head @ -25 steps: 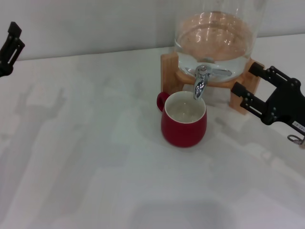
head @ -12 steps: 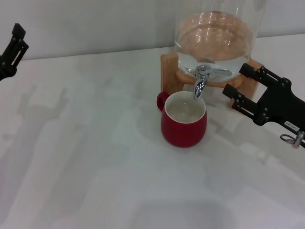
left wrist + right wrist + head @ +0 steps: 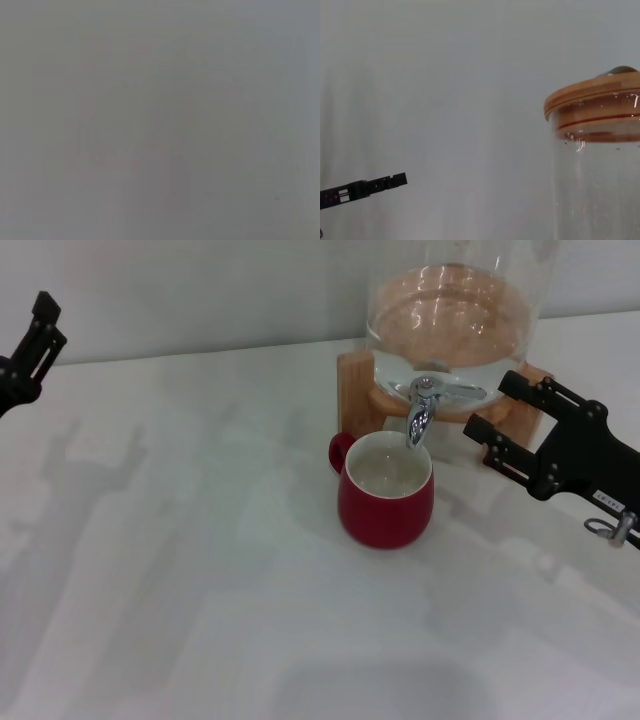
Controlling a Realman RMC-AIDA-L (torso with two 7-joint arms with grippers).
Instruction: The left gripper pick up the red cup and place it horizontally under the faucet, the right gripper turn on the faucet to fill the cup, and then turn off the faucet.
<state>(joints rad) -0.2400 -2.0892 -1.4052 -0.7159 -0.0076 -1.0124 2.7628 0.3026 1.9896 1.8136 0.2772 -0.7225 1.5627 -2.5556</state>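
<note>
So the red cup point(image 3: 386, 490) sat upright on the desk point(image 3: 200, 570) right under the faucet point(image 3: 422, 412) to catch water. Right tool point(image 3: 497, 417), prongs apart, was beside the lever; left tool point(image 3: 30, 350) parked far off, open too.

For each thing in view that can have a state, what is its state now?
red cup: upright under the spout, empty inside.
faucet: no stream visible.
glass dispenser: holds water, wooden lid on.
right end effector: open, beside the faucet lever, not touching.
left end effector: far left, away from the cup.
</note>
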